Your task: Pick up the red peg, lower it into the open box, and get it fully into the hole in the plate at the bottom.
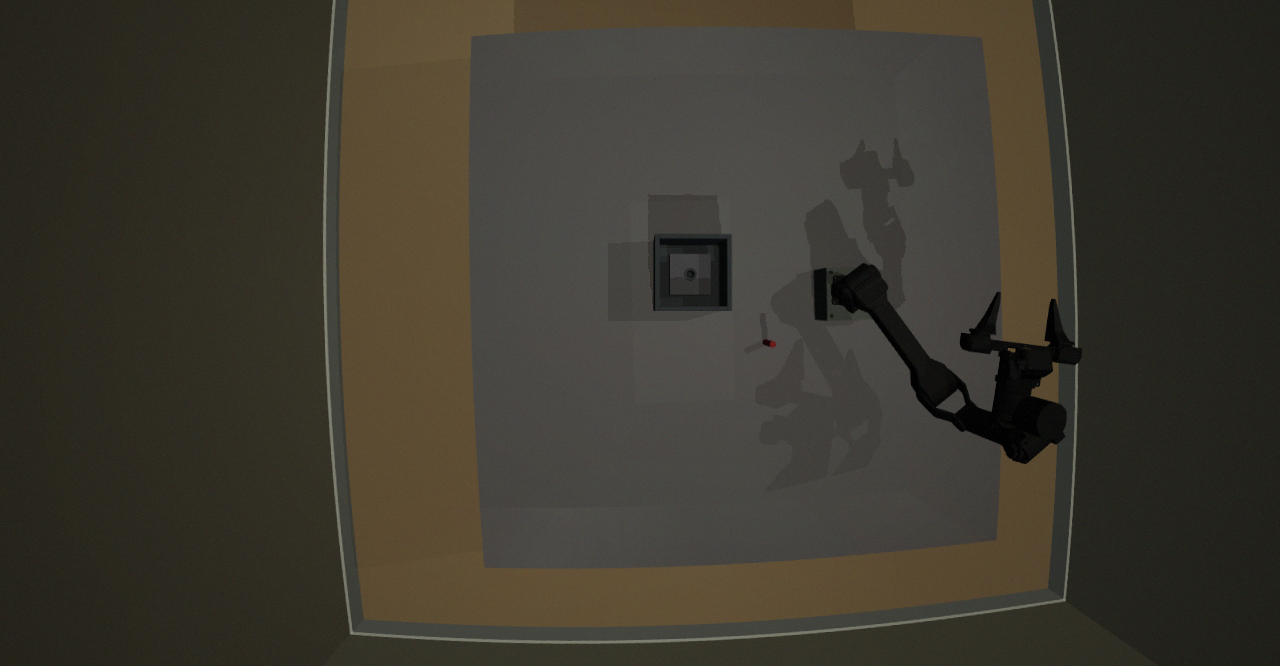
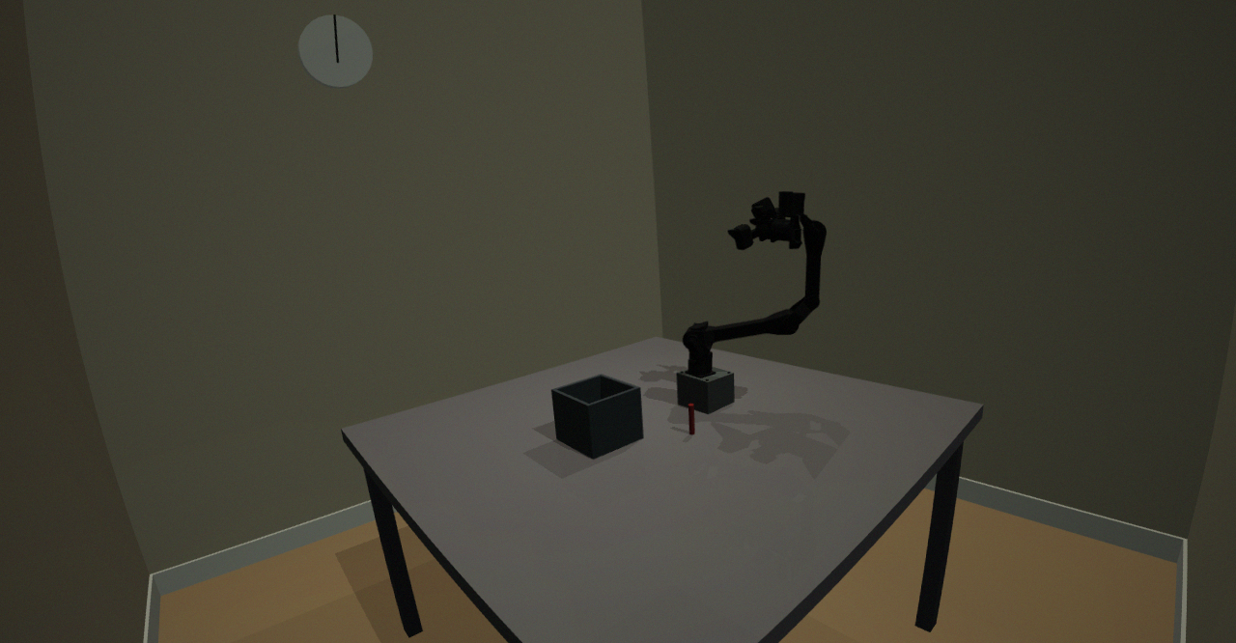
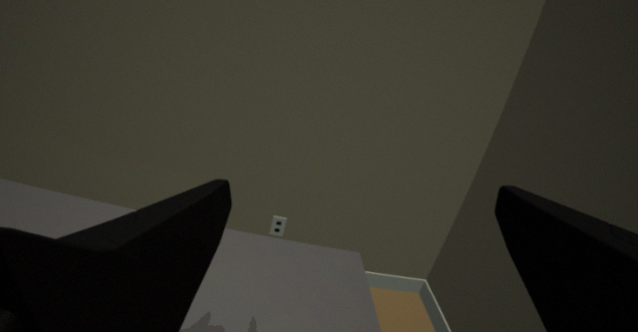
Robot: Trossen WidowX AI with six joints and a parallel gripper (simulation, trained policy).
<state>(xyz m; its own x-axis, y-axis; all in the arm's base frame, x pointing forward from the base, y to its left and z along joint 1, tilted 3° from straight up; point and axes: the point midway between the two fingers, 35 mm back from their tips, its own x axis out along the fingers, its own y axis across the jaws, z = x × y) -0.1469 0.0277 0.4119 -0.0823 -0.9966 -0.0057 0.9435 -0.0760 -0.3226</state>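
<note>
Peg Upright, Fingers Wide

My gripper (image 1: 1024, 308) (image 2: 744, 222) (image 3: 362, 196) was spread wide with nothing between its fingers, high above the tabletop (image 1: 572, 465) (image 2: 552, 518) (image 3: 299, 277). The red peg (image 1: 769, 343) (image 2: 691, 419) stood upright below me, well apart, near the open box (image 1: 725, 272) (image 2: 596, 423). Reaching it well, I judged, meant pointing my fingers down, centring them around the peg, and closing only then, lest I topple it.
</note>
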